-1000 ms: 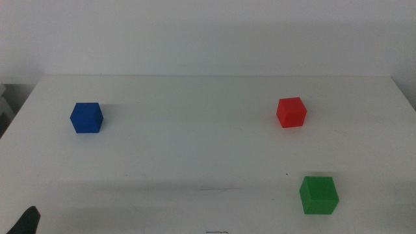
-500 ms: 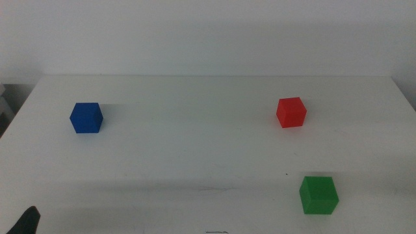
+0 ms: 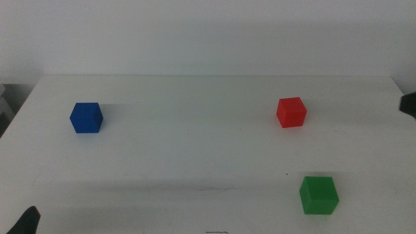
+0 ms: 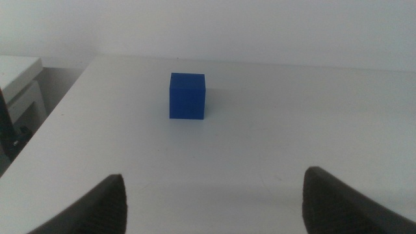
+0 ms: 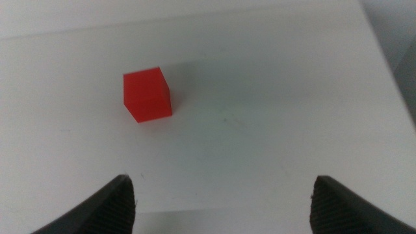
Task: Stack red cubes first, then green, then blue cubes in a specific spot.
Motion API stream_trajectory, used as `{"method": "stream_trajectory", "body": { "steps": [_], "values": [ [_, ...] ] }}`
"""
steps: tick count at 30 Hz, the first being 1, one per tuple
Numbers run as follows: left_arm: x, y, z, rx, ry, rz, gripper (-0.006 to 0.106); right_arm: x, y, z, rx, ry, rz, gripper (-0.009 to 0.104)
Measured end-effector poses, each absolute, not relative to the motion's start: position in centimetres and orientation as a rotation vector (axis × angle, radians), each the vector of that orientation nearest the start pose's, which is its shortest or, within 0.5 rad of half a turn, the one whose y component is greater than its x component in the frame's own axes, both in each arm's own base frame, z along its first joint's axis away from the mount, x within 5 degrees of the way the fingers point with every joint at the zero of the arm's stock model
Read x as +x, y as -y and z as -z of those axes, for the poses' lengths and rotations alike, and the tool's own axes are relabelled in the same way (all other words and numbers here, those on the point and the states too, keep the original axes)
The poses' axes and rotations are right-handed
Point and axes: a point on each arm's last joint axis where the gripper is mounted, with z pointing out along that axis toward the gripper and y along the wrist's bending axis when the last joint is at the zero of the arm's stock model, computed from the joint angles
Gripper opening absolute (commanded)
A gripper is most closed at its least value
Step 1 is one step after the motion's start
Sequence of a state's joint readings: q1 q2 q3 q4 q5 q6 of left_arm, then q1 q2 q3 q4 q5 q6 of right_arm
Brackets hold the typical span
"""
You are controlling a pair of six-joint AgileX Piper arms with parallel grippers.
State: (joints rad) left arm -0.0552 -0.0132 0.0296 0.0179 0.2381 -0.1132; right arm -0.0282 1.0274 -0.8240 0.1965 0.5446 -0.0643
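I am looking down my right gripper [image 5: 221,198], whose jaws are standing wide apart and holding nothing; in the middle view it is only just showing as a dark shape at the right edge. Ahead of those jaws and a little toward the left one, the red cube [image 5: 147,95] is sitting flat on the white table [image 5: 273,117], well apart from the fingers. I am judging it light, rigid and matte, so not slippery; the jaws should close on two opposite flat side faces, square to them, not on the sharp corners. The green cube [image 3: 318,194] is resting nearer the table's front edge, apart from the red one. My left gripper [image 4: 214,198] is waiting, equally spread and empty, with the blue cube [image 4: 187,96] straight ahead of it, well clear.
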Motion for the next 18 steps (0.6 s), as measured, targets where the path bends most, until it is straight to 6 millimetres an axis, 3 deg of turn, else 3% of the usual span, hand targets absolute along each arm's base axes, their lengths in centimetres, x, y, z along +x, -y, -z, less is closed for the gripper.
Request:
{"method": "stream_trajectory", "body": {
  "steps": [7,11,18],
  "values": [
    [5.5,0.3,-18.2,-0.038,-1.739,0.107,0.091,24.5,-0.6,-29.3,0.164,-2.348,-0.232,0.092],
    [5.5,0.3,-18.2,-0.038,-1.739,0.107,0.091,26.1,-1.2,-28.7,0.125,-2.437,-0.260,0.092],
    [5.5,0.3,-18.2,-0.038,-1.739,0.107,0.091,31.8,-5.6,-28.6,-0.118,-2.519,-0.239,0.092]
  ]
}}
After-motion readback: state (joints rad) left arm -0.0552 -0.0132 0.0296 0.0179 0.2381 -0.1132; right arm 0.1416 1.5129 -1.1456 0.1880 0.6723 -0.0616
